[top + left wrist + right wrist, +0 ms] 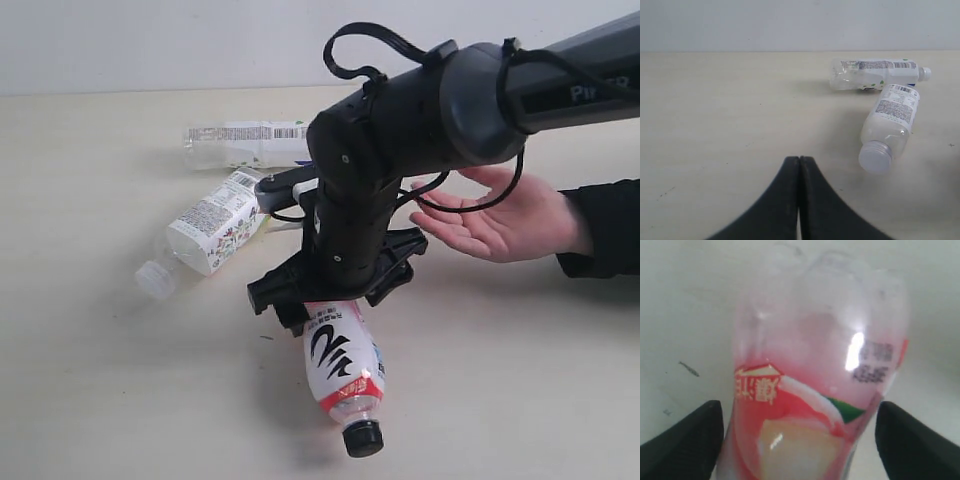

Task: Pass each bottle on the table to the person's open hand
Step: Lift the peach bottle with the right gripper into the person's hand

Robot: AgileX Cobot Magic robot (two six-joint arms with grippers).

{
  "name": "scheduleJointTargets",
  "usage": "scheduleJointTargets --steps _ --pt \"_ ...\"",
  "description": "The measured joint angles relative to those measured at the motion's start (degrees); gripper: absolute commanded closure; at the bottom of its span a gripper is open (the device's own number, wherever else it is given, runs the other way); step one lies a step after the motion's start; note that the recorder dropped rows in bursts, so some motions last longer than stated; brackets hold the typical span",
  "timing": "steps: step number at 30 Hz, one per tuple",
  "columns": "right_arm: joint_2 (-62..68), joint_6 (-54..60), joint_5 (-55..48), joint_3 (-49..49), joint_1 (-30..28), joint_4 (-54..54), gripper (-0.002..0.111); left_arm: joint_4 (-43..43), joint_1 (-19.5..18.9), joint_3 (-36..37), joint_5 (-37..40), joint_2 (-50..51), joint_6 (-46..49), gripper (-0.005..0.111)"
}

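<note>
Item: right gripper (333, 300), jaws spread wide and lowered astride the pink-white bottle (342, 365). In the right wrist view a thin strip of table (100, 380) shows between one finger (682, 442) and the bottle wall, while the other finger sits too close to tell whether it touches. The bottle lies on its side between the jaws, its black cap (363, 438) pointing out past them. Item: the person's open hand (505, 220), palm up, near this gripper and apart from it, with nothing in it. Item: left gripper (799, 160), jaws pressed together on nothing. Item: white-labelled bottle (888, 127), lying well beyond the closed fingertips and off to one side, white cap towards them. Item: bottle with green marks (872, 74), lying crosswise just past the former.
</note>
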State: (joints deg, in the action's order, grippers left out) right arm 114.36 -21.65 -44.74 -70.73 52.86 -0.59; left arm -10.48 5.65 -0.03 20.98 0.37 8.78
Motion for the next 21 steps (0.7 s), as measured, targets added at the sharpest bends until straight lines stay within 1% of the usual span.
scheduleJointTargets --steps 2,5,7,12,21 --pt "0.6 0.0 0.1 0.0 0.0 0.0 0.060 0.0 0.0 0.0 0.0 0.0 0.0 0.107" --pt "0.7 -0.1 0.1 0.0 0.0 0.1 0.090 0.0 0.0 0.0 0.0 0.0 0.0 0.107" --pt "0.7 -0.1 0.0 0.0 0.0 0.1 0.108 0.0 0.0 0.0 0.0 0.0 0.0 0.107" --pt "0.6 0.0 -3.6 -1.8 0.0 0.1 0.108 0.0 0.0 0.0 0.0 0.0 0.0 0.107" --pt "-5.4 3.3 -17.5 -9.6 0.0 0.6 0.108 0.0 0.0 0.0 0.0 0.0 0.0 0.107"
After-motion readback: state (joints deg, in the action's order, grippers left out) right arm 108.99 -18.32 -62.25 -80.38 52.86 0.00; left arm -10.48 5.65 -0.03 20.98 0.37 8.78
